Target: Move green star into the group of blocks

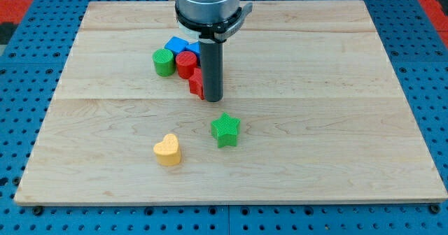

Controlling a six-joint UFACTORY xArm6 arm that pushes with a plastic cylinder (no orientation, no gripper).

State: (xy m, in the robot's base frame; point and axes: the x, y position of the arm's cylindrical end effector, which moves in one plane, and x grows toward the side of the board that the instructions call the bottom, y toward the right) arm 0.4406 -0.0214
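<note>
The green star (pixel 225 129) lies on the wooden board (pixel 336 123), below the middle. My tip (pixel 213 98) stands just above it and slightly to the view's left, apart from it. The group of blocks sits above the star: a green cylinder (pixel 164 62), a red cylinder (pixel 185 64), a blue block (pixel 177 45) and a red block (pixel 197 85) partly hidden behind the rod. My tip is right beside that red block; I cannot tell if they touch.
A yellow heart (pixel 168 150) lies at the view's lower left of the star. The arm's round mount (pixel 208 4) hangs over the board's top middle. Blue pegboard (pixel 28 67) surrounds the board.
</note>
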